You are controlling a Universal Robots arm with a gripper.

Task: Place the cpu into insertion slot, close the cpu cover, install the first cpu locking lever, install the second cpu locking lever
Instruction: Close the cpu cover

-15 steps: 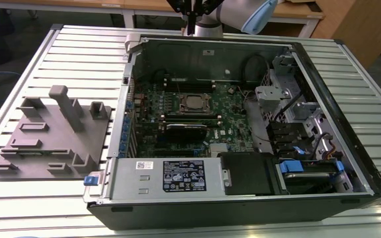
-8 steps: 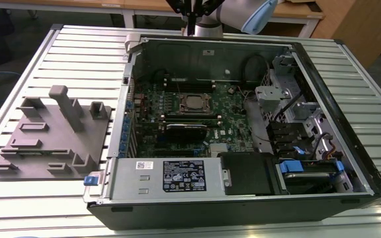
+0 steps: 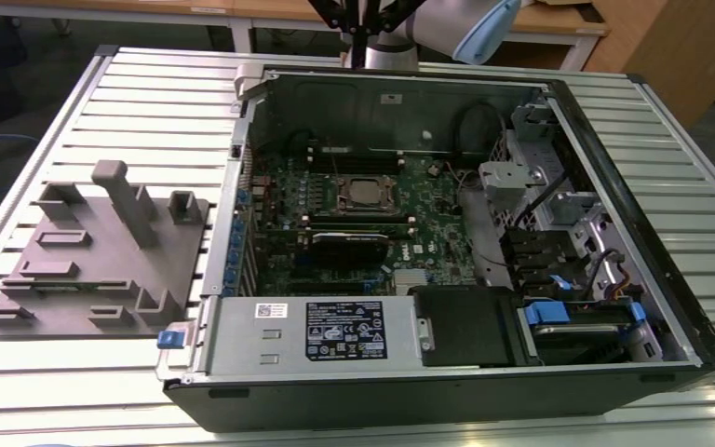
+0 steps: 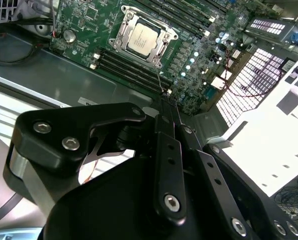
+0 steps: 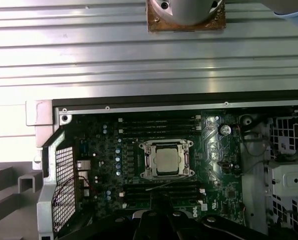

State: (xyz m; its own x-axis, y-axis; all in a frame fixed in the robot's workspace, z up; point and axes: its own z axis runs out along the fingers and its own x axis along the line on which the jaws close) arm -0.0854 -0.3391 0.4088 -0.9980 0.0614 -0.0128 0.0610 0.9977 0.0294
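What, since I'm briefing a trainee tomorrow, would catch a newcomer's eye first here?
The open computer case on the slatted table dominates the exterior view. At the green board's centre the silver cpu sits framed by the cpu cover. The black gripper hovers near the board in the second wrist view.

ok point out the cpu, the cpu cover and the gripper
cpu (image 4: 143, 38): second wrist view, middle of its silver top
cpu cover (image 4: 122, 31): second wrist view, one side bar of the frame
gripper (image 4: 164, 97): second wrist view, where its fingertips meet
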